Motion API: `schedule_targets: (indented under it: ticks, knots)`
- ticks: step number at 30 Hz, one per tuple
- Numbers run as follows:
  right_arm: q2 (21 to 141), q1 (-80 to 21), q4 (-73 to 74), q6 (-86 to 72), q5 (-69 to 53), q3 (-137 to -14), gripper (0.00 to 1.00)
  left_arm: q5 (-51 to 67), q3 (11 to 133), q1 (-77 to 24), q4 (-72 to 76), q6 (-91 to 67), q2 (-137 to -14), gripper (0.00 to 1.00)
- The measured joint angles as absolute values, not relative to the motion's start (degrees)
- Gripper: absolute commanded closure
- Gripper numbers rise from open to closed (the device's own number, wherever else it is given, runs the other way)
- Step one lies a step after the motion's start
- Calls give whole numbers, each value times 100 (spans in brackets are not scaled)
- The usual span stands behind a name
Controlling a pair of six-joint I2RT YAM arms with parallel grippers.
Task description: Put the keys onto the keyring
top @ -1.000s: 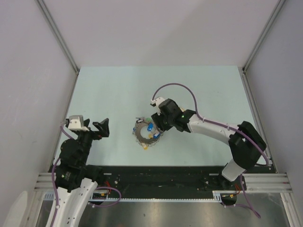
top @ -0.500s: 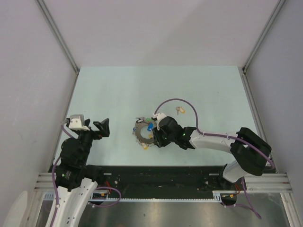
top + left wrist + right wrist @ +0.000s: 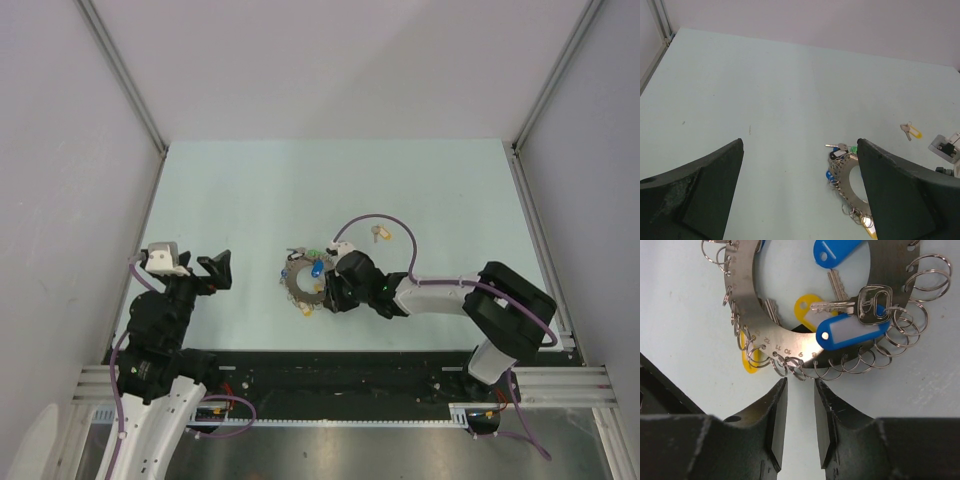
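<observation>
Left gripper (image 3: 215,270): released, empty, at 9 o'clock, well apart from keyring. Keyring (image 3: 293,291): flat at table centre, fringed with tagged keys (image 3: 852,332). Right gripper (image 3: 325,292): at ring's 4 o'clock edge, jaws a slit apart, empty. Loose yellow-tagged key (image 3: 380,234): 1 o'clock.

Table (image 3: 230,190) open L of keyring (image 3: 290,282); R arm (image 3: 430,293) blocks right.

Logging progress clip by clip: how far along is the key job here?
Done: blue and yellow keys appear hooked on the keyring. In hand: nothing; the right pincer sits at its edge, jaws barely apart, and the left pincer hangs open. Left: one yellow key lies loose on the table.
</observation>
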State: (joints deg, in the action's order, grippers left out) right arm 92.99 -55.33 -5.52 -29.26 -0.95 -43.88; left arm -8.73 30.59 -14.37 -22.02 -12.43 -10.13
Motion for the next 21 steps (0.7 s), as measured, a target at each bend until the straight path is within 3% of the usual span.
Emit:
schedule_targets:
  ticks: [21]
  knots:
    - [9531,-5393,-1380,-3194,-346,-4099,75,-873,3059,-1437,-2202,-1243,-1013,0]
